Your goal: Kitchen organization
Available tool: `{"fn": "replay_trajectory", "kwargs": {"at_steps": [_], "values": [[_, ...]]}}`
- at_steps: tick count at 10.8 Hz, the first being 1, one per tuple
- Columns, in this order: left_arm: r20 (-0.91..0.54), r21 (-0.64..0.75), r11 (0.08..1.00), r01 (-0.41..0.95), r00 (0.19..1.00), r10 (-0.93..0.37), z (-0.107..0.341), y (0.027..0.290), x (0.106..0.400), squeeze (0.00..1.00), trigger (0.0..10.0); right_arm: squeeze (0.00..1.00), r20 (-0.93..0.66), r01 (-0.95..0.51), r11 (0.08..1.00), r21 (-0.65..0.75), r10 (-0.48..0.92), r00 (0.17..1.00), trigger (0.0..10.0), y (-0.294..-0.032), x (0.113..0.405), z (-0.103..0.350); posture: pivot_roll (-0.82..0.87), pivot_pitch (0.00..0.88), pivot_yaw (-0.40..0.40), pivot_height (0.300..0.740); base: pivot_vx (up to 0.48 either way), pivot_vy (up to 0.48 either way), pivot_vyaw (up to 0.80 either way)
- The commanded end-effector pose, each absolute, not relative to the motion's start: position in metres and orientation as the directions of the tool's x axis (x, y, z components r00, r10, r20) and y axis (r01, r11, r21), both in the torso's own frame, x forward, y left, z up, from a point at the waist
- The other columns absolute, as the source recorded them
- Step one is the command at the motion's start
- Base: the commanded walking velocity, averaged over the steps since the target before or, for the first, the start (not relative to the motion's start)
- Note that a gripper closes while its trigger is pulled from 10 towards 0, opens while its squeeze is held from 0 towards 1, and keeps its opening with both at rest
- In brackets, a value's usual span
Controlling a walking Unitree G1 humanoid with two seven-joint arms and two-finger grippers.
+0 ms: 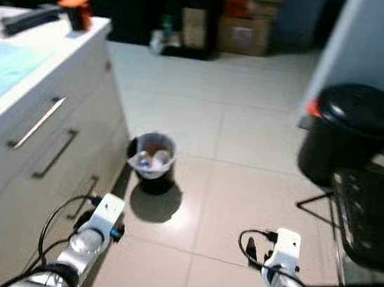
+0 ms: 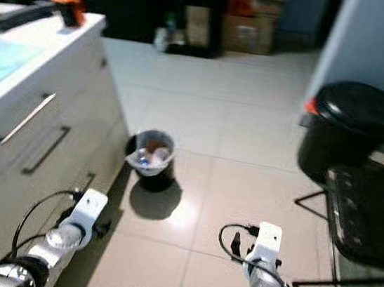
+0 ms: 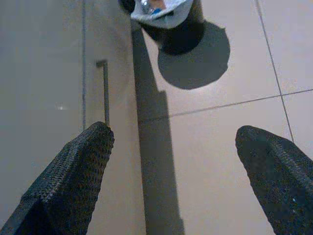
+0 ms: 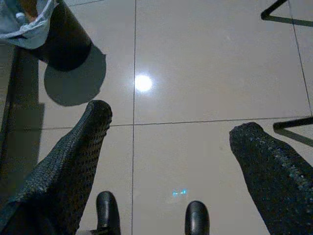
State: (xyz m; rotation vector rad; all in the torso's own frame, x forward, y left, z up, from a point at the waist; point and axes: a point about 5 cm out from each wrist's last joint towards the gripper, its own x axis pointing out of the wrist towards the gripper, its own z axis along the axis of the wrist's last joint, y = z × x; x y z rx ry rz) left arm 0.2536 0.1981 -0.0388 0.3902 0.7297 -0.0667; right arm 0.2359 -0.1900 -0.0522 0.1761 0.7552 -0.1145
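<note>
A small dark waste bin [image 1: 153,157] lined with a pale bag and holding scraps stands on the tiled floor beside the white cabinet [image 1: 52,132]. Both arms hang low in front of me. My left gripper [image 3: 181,171] is open, its fingers [image 3: 73,176] spread wide over the cabinet's base and a lower drawer handle [image 3: 105,90], with the bin [image 3: 166,14] farther ahead. My right gripper [image 4: 171,161] is open too, empty, above bare floor tiles with the bin [image 4: 46,29] off to one side. On the counter lie a dark tool [image 1: 30,19] and an orange object [image 1: 77,8].
A black lidded trash can [image 1: 355,133] stands at the right by the wall, a black chair [image 1: 372,224] in front of it. Cardboard boxes [image 1: 244,23] sit at the far end. A blue mat [image 1: 3,69] lies on the counter. Two black rounded parts show above the tiles.
</note>
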Motion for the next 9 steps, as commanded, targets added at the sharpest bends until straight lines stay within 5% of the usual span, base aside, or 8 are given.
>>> {"fn": "replay_trajectory", "kwargs": {"at_steps": [1, 3, 6, 9], "values": [[-0.670, 0.338, 0.922, 0.190, 0.737, 0.094, -0.041, 0.203, 0.250, 0.00, 10.0, 0.00, -0.696, 0.173, 0.978, 0.116, -0.044, 0.717, 10.0, -0.189, 0.235, -0.053, 0.00, 0.015, 0.095, 0.740, 0.000, 0.000, 0.00], [-0.687, 0.305, 0.934, 0.188, 0.722, 0.079, -0.044, 0.203, 0.246, 0.00, 10.0, 0.00, -0.713, 0.192, 0.980, 0.051, -0.099, 0.694, 10.0, -0.195, 0.231, -0.055, 0.00, 0.014, 0.095, 0.740, 0.000, 0.000, 0.00], [-0.793, 0.030, 0.997, 0.069, 0.608, -0.018, -0.058, 0.191, 0.231, 0.00, 10.0, 0.00, -0.757, 0.226, 0.972, 0.071, -0.095, 0.646, 10.0, -0.196, 0.219, -0.064, 0.00, 0.010, 0.096, 0.740, 0.000, 0.000, 0.00], [-0.856, 0.035, 0.997, 0.063, 0.517, -0.003, -0.072, 0.188, 0.210, 0.00, 10.0, 0.00, -0.809, 0.195, 0.977, 0.084, -0.047, 0.586, 10.0, -0.191, 0.208, -0.072, -0.01, 0.008, 0.096, 0.740, 0.000, 0.000, 0.00]]}}
